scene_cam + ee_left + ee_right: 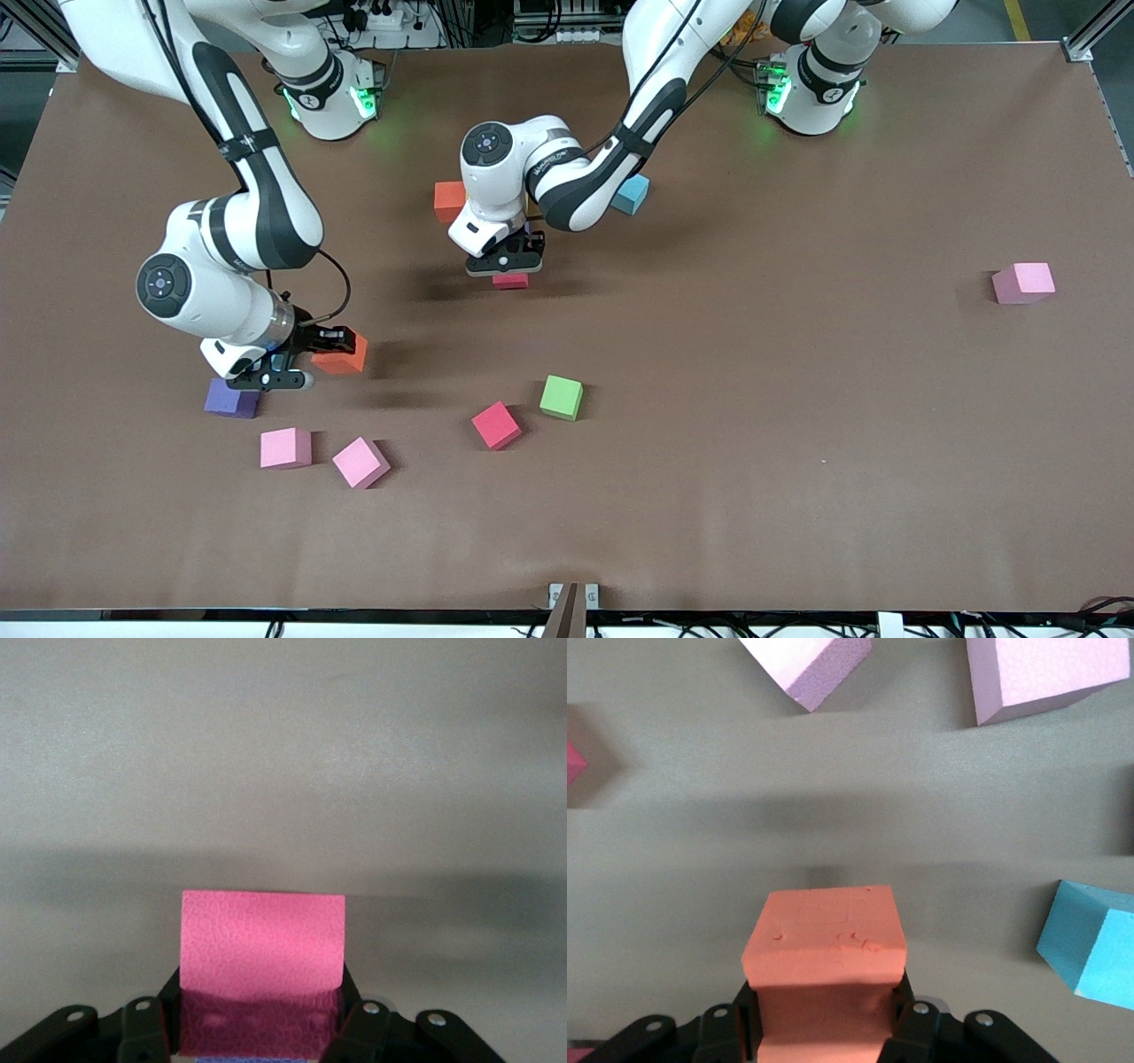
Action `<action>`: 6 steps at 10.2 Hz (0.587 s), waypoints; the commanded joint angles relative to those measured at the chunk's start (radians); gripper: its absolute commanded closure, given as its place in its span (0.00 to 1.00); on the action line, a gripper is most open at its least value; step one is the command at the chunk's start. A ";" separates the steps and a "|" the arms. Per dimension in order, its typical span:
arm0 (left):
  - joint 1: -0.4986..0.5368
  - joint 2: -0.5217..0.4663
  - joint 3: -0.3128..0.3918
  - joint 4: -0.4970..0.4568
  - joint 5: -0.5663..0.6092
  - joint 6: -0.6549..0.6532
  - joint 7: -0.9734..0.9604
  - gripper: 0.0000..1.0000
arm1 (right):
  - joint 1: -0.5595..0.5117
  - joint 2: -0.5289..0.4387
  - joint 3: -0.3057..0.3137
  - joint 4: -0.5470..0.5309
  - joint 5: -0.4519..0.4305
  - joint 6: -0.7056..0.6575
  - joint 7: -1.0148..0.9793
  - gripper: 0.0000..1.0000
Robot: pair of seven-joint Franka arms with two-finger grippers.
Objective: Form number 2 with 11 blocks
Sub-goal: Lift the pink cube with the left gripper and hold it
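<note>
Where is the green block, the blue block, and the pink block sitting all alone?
green block [562, 396]: front view, middle of its top face.
light blue block [633, 193]: front view, visible part beside the left arm.
lone pink block [1024, 283]: front view, centre of the cube.

Even, fairly bright overhead light falls on the matte brown counter [709, 461] without glare. Soft, smeared shadows spread beside each claw, and green status lights glow at the arm bases. Both wrist views look greyer and dimmer, with broad shadow bands just ahead of the claws, whose fingers appear dark and slightly soft.
</note>
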 commanded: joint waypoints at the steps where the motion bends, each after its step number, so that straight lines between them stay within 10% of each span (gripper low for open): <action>1: 0.004 -0.018 -0.001 -0.016 0.031 0.012 0.021 1.00 | 0.003 0.016 0.001 0.023 0.009 -0.005 0.014 1.00; 6: -0.004 -0.015 0.002 -0.020 0.034 0.017 0.007 1.00 | 0.003 0.016 0.001 0.023 0.009 -0.003 0.014 1.00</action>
